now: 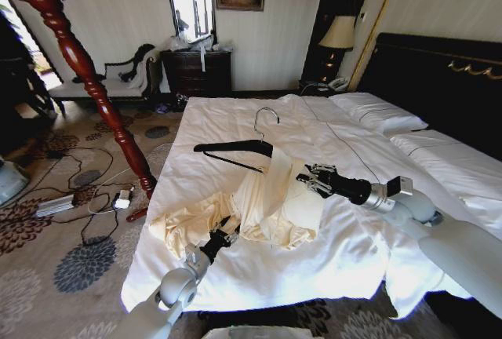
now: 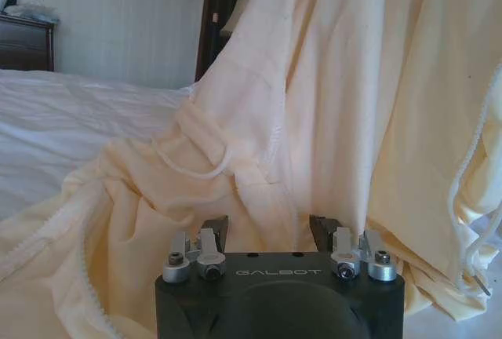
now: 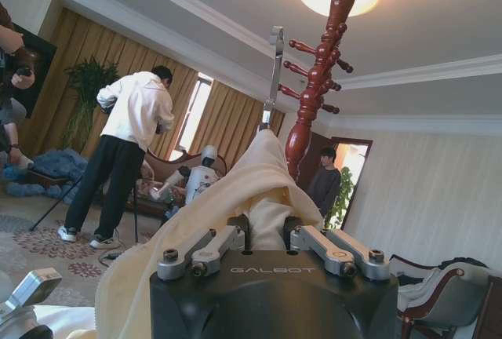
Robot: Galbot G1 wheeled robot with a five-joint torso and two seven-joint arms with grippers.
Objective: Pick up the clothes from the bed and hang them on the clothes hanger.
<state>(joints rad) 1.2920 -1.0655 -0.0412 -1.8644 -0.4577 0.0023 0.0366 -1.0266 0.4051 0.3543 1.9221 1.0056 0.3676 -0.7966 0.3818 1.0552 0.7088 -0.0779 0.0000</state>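
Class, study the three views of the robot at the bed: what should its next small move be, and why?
Probably the left gripper should close its fingers on the clothes, to draw them towards the bare arm of the clothes hanger next. The cloth drapes over just one end, where the right gripper holds it, and most of it lies heaped on the bed.
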